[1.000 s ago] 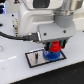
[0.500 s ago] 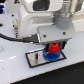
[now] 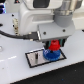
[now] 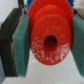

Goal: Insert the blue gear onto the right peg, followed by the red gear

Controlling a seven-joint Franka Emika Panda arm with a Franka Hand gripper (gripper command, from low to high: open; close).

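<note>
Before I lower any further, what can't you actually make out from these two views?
- Right peg: all but its tip hidden in the exterior view by the blue gear and the claw; in the wrist view the red gear fills the frame.
- Red gear's bore against the peg: not shown in either view.
- Blue gear's seating on the plate: too small and blurred in the exterior view.
- Gear teeth: blurred in the wrist view.

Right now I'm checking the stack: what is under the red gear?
In the exterior view the red gear, held in the gripper, sits above the blue gear on the grey plate. The peg's dark tip shows in the blue gear's middle.
</note>
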